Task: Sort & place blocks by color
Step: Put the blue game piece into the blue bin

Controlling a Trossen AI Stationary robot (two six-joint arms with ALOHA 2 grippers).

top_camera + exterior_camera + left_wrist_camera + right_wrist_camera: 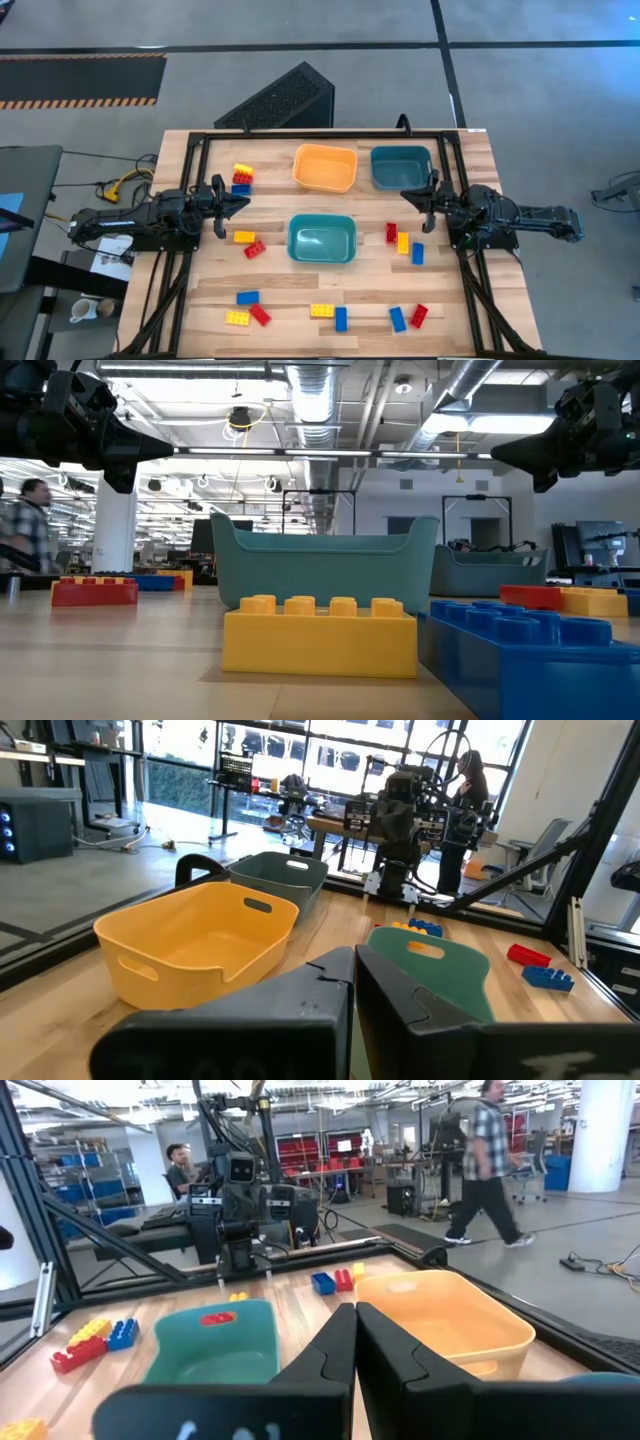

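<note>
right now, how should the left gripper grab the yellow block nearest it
Come straight down with the left gripper, now shut. The yellow block lies flat, a red block at one corner. Pinch its two long sides near the far end; the short width suits the jaws.

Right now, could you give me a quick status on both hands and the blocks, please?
Left hand shut, empty, raised at left edge. Right hand shut, empty, at right edge. Blocks scattered on table; orange bin holds none. Nothing in the way.
</note>
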